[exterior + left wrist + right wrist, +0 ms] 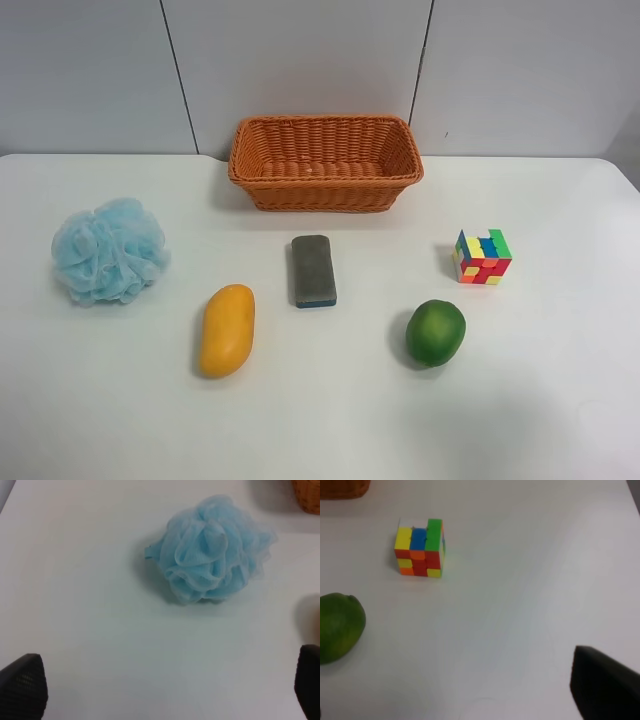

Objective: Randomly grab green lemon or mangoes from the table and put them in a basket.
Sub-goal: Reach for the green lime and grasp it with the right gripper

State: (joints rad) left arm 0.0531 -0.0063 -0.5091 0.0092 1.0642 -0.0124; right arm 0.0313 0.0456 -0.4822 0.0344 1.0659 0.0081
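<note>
The green lemon [435, 332] lies on the white table [560, 420] at the front right. The yellow-orange mango [227, 330] lies at the front left, its long axis pointing roughly toward the back. The orange-brown wicker basket [325, 160] stands empty at the back centre. No arm shows in the exterior high view. My right gripper [452, 702] is open and empty above the table; one dark finger [605, 685] shows, and the lemon [337, 627] is at that view's edge. My left gripper [165, 685] is open and empty, its fingertips [22, 685] wide apart.
A pale blue mesh bath puff [108, 250] sits at the left, in front of my left gripper [212, 550]. A grey-and-blue eraser block [313, 270] lies between the fruits. A multicoloured puzzle cube [482, 257] stands behind the lemon, also in the right wrist view [419, 548].
</note>
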